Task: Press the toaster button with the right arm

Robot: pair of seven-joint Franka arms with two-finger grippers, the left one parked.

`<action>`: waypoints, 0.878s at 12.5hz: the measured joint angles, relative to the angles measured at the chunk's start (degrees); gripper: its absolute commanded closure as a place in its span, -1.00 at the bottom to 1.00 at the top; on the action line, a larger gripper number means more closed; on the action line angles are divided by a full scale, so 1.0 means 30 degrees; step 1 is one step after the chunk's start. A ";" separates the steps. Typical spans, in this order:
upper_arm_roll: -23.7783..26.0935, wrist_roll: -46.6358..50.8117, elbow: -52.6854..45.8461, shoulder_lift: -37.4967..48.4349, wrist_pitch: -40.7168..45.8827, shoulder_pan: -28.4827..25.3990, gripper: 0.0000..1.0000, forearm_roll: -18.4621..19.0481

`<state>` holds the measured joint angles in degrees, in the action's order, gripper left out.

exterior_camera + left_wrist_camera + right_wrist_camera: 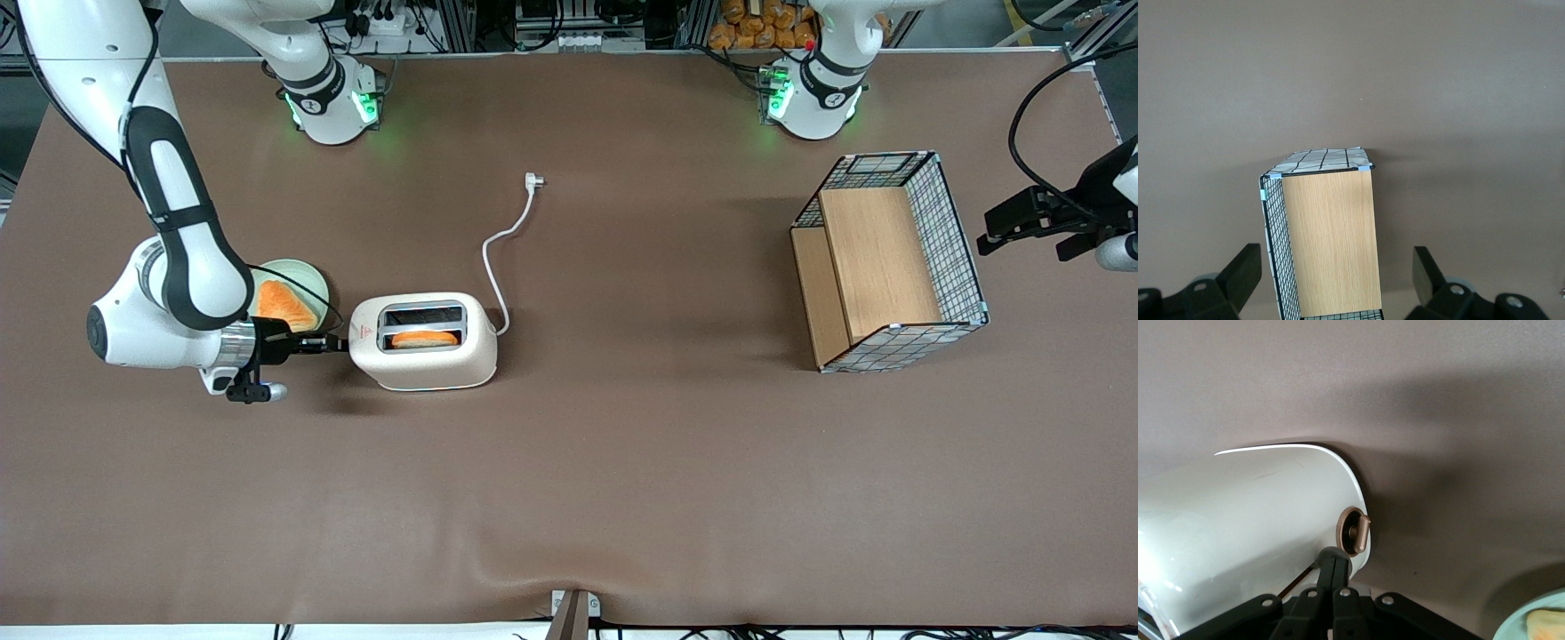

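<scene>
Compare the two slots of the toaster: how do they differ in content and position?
The toaster has two slots. The slot nearer the front camera holds an orange-brown slice; the slot farther from it looks dark and empty. Both are long, narrow, parallel and open upward. The gripper is at the toaster's narrow end by the red triangle mark, its jaws shut, close to the toaster button.

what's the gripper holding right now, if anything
Nothing. The gripper has its fingers shut together with nothing between them, its tip at the toaster's narrow end beside the toaster button.
</scene>
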<state>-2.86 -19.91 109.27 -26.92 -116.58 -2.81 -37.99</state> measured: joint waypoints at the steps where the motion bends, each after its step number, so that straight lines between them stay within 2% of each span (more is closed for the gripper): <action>1: 0.0000 -0.0035 -0.0045 -0.0013 0.0059 0.0020 1.00 0.0000; 7: -0.0033 -0.0304 -0.0726 -0.0279 0.0158 0.0316 1.00 0.0294; 8: -0.0037 -0.0370 -0.0963 -0.0286 0.0404 0.0483 0.82 0.0493; 9: -0.0039 -0.0404 -0.1253 -0.0296 0.0793 0.0642 0.29 0.0672; 10: -0.0042 -0.0408 -0.1507 -0.0299 0.1077 0.0755 -0.52 0.0755; 11: -0.0042 -0.0414 -0.1650 -0.0307 0.1210 0.0799 -1.00 0.0787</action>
<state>-2.99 -21.15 104.32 -27.84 -112.95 -0.42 -35.63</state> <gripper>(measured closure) 0.811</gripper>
